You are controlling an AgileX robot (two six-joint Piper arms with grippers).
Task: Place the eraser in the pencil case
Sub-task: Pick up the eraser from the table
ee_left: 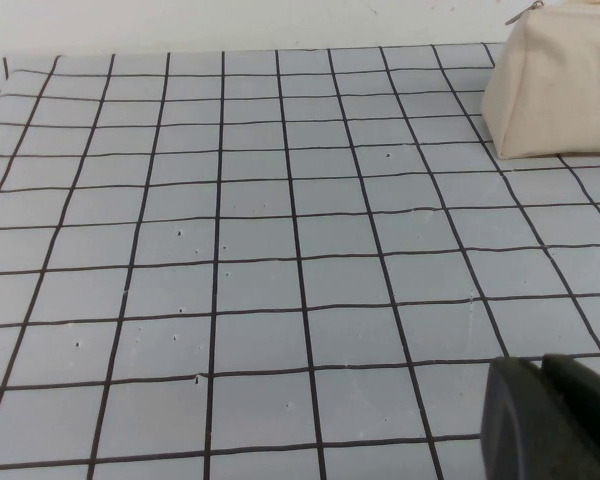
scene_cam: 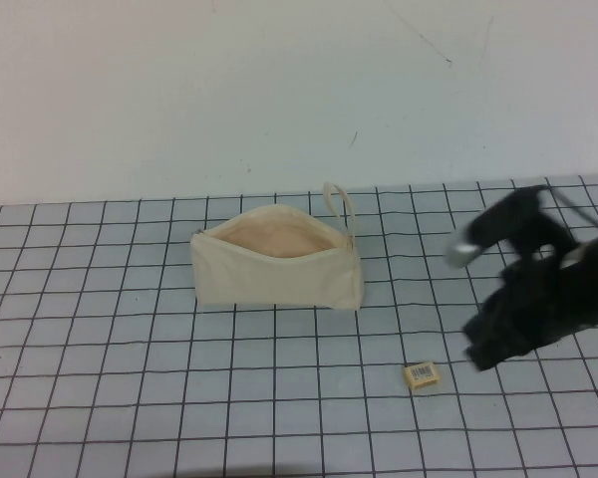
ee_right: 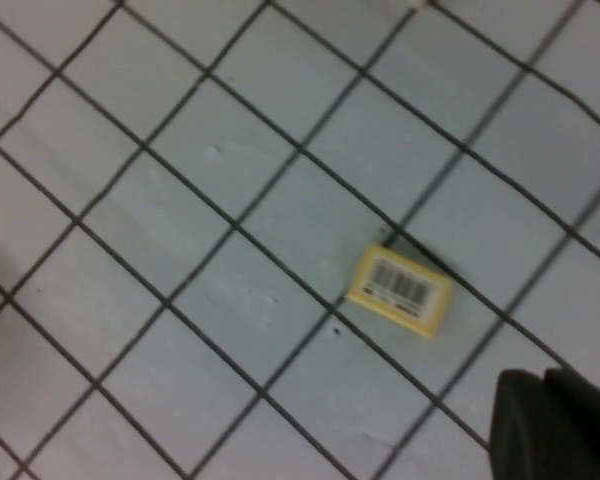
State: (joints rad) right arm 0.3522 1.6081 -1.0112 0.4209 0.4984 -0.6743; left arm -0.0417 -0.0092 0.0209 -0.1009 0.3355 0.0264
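Across the whole surface a grey table [scene_cam: 100, 398] with a black grid is lying under everything. Pencil case [scene_cam: 277, 262] is sitting near the middle toward the back wall, mouth gaping, peach lining showing, loop strap [scene_cam: 339, 204] standing up at its right end. Right gripper [scene_cam: 493, 349] is hanging blurred above the table's right side; it is closed and empty. Left gripper [ee_left: 555, 420] is showing only as a dark edge in the left wrist view, also closed and empty. Eraser [scene_cam: 422, 374] is lying flat, barcode up, on the table just left of and below the right gripper, apart from it, well clear of the pencil case.
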